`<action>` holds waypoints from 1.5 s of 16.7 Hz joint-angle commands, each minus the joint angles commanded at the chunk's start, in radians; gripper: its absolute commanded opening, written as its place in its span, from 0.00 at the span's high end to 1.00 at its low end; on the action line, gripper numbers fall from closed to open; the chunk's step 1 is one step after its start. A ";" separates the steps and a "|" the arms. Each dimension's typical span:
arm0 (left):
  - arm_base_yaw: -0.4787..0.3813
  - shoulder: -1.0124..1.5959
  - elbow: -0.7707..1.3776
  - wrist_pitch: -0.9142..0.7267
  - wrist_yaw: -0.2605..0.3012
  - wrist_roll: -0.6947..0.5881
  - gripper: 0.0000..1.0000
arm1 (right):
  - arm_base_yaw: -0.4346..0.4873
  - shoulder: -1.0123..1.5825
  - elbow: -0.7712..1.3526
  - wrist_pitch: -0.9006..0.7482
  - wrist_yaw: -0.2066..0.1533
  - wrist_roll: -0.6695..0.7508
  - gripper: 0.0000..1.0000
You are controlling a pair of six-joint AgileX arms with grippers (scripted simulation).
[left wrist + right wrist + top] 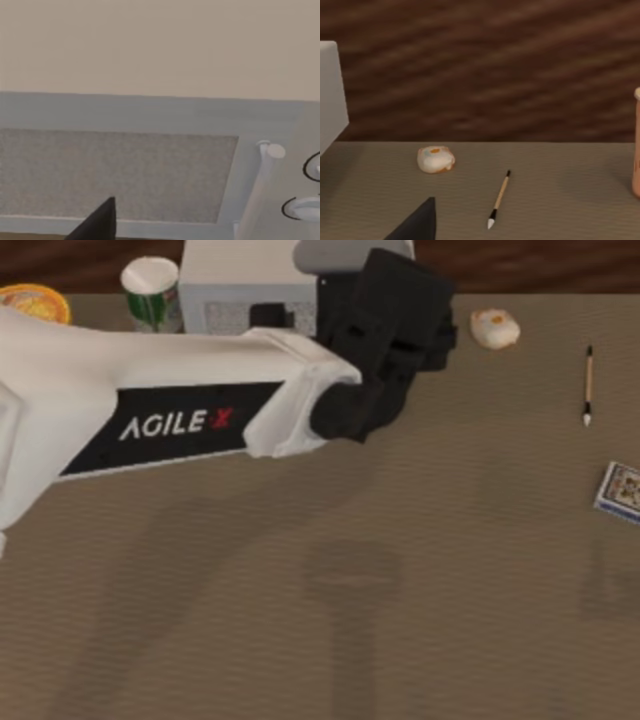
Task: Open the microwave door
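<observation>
The white microwave [235,275] stands at the table's far edge, left of the middle. My left arm reaches across from the left, and my left gripper [300,315] hovers right in front of the microwave door [120,172], which is closed. The left wrist view shows the grey mesh window, a white bar handle [265,165] at its edge and round knobs [305,207] beyond. One dark finger [102,222] stands well off to the side with nothing against it. My right arm is out of the top view; its wrist view shows one finger [420,222] over bare table.
An orange bowl [35,302] and a green-and-white cup [150,290] sit left of the microwave. To its right lie a bread roll [495,328], a brush [588,385] and a patterned box [620,490]. An orange container [636,145] shows at the right wrist view's edge.
</observation>
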 joint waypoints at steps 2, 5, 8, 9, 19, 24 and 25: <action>0.006 0.017 0.017 0.004 0.006 0.005 0.00 | 0.000 0.000 0.000 0.000 0.000 0.000 0.00; 0.037 0.103 0.101 0.022 0.034 0.029 0.00 | 0.000 0.000 0.000 0.000 0.000 0.000 0.00; 0.080 0.201 0.195 0.042 0.072 0.057 0.00 | 0.000 0.000 0.000 0.000 0.000 0.000 0.00; 0.091 0.224 0.218 0.047 0.082 0.064 0.00 | 0.000 0.000 0.000 0.000 0.000 0.000 0.00; 0.100 0.242 0.235 0.051 0.090 0.070 0.38 | 0.000 0.000 0.000 0.000 0.000 0.000 0.00; 0.100 0.242 0.235 0.051 0.090 0.070 0.75 | 0.000 0.000 0.000 0.000 0.000 0.000 0.00; 0.100 0.242 0.235 0.051 0.090 0.070 0.83 | 0.000 0.000 0.000 0.000 0.000 0.000 0.00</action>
